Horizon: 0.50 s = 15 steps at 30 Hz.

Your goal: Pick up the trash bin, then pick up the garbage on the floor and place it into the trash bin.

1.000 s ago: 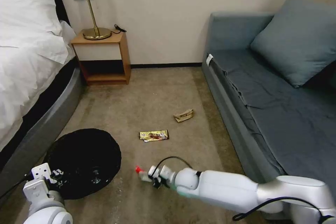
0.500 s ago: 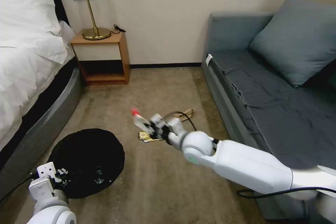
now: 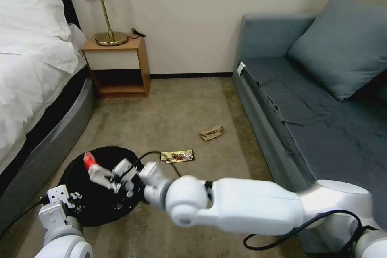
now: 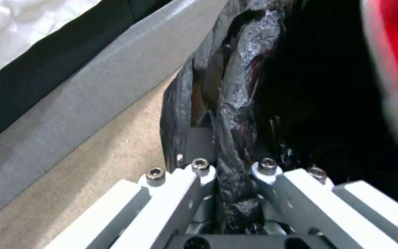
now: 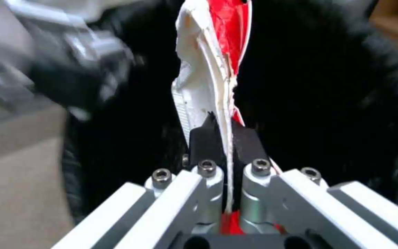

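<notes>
The trash bin point(image 3: 82, 209), lined with a crinkly black bag, hangs at the lower left of the head view. My left gripper point(image 3: 71, 202) is shut on its bag-covered rim point(image 4: 229, 138). Over the bin's dark opening my right gripper point(image 3: 109, 179) is shut on a red-and-white crumpled wrapper point(image 3: 89, 162), which sticks out past the black pads point(image 5: 202, 141) as a strip point(image 5: 210, 62). More garbage lies on the carpet: a flat gold-brown snack wrapper point(image 3: 177, 155) and a crumpled tan paper point(image 3: 211, 132).
A bed with a grey base point(image 3: 44, 145) runs along the left, close beside the bin. A blue-grey sofa point(image 3: 314, 117) fills the right. A wooden nightstand point(image 3: 117, 66) with a lamp stands at the back wall. Open carpet lies between.
My right arm swung left and up, carrying the red-and-white wrapper from above the gold-brown wrapper to over the bin's opening. The bin and left gripper barely moved.
</notes>
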{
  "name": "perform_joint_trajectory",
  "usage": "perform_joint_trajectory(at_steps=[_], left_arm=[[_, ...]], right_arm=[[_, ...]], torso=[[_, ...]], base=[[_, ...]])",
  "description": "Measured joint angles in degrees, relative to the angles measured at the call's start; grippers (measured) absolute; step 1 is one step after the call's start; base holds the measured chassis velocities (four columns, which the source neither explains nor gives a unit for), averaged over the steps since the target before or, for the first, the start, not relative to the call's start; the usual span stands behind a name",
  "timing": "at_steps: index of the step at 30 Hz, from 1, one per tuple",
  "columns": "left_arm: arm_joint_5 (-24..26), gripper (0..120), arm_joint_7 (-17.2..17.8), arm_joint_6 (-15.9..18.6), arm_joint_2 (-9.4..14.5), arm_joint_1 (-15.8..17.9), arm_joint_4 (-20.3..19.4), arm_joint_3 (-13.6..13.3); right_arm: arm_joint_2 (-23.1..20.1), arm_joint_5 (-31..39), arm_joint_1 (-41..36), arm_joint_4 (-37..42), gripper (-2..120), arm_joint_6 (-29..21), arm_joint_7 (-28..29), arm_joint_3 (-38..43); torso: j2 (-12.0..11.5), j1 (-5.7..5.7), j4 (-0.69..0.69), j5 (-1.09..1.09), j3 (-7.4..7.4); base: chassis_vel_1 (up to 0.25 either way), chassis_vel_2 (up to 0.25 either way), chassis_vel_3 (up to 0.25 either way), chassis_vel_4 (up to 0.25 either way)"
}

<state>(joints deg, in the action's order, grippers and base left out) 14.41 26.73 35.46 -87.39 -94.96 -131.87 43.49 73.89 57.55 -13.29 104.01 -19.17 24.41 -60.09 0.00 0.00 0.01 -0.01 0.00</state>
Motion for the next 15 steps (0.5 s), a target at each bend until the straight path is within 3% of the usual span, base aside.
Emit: perform_joint_trajectory(at_steps=[8, 15], left_arm=[[-0.27, 3, 0.01, 0.00, -0.20, -0.07, -0.02, -0.16], [-0.28, 3, 0.00, 0.00, -0.14, 0.05, 0.17, -0.36]], right_arm=[[1.65, -1.87, 0.40, -4.00, 4, 0.09, 0.19, -1.61], [0.65, -2.66, 0.61, -2.70, 30, -0.63, -0.03, -0.98]], torso=[[0.00, 0.00, -0.01, 0.00, 0.00], [0.00, 0.00, -0.01, 0.01, 0.00]], base=[[0.000, 0.000, 0.000, 0.000], [0.000, 0.000, 0.000, 0.000]])
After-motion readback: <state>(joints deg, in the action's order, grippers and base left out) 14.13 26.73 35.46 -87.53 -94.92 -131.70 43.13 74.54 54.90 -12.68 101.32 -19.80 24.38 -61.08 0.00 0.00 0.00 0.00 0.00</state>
